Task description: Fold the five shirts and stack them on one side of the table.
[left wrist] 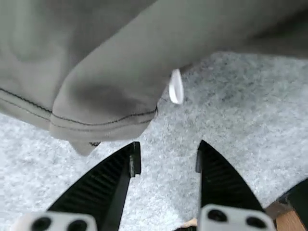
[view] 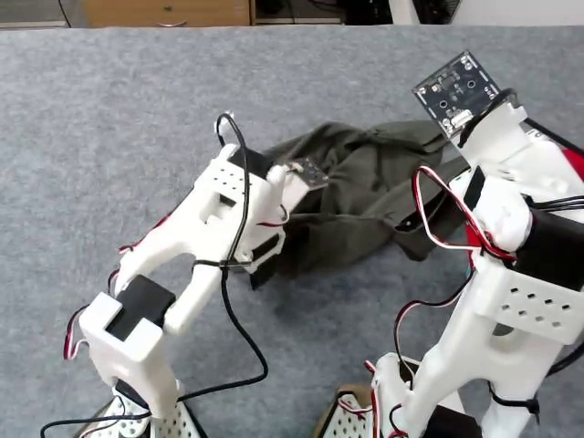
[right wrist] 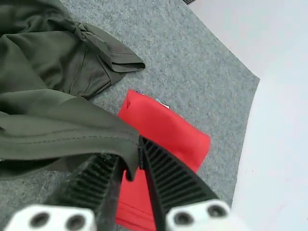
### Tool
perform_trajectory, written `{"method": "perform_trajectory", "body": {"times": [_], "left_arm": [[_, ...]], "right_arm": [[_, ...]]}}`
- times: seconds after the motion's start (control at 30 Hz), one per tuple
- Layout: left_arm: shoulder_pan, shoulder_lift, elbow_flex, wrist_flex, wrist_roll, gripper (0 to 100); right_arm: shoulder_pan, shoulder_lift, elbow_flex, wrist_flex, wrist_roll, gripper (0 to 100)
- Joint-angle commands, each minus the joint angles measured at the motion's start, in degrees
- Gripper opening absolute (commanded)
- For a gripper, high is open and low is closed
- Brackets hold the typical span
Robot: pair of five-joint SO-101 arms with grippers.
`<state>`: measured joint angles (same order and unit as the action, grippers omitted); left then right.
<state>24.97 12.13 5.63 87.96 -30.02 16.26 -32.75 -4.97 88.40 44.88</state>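
An olive green shirt (view: 365, 192) lies crumpled in the middle of the grey table. My left gripper (left wrist: 168, 156) is open just above the table, at the shirt's near-left hem (left wrist: 106, 115), with nothing between its fingers; a small white tag (left wrist: 176, 86) hangs from the cloth ahead of it. In the high view this gripper (view: 266, 260) sits at the shirt's left edge. My right gripper (right wrist: 131, 161) is shut on a fold of the olive shirt (right wrist: 57, 130) at its right end, lifted off the table. A folded red shirt (right wrist: 166, 139) lies beneath it, near the table's right edge.
The red shirt (view: 573, 164) peeks out behind the right arm. The grey table covering (view: 137, 109) stretches bare to the left and far side. The table's right edge (right wrist: 240, 144) runs close to the red shirt.
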Motion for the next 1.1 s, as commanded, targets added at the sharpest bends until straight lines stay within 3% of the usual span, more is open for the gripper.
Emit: {"method": "perform_trajectory", "body": {"times": [0.0, 0.43, 0.9, 1.07], "left_arm": [[0.0, -0.4, 0.62, -2.81, 1.32, 21], [-0.7, -0.04, 4.31, -12.4, 1.05, 21], [-7.21, -0.04, 10.02, -19.43, -2.73, 21], [-6.95, -0.04, 11.16, -21.54, -2.99, 15]], "right_arm": [[0.92, 0.04, 0.04, -0.88, 0.35, 0.2], [0.92, -0.04, 0.04, -0.88, 0.7, 0.2], [0.57, 0.4, 0.04, -1.23, 0.44, 0.2], [0.84, 0.31, 0.04, -0.97, 0.44, 0.2]]}}
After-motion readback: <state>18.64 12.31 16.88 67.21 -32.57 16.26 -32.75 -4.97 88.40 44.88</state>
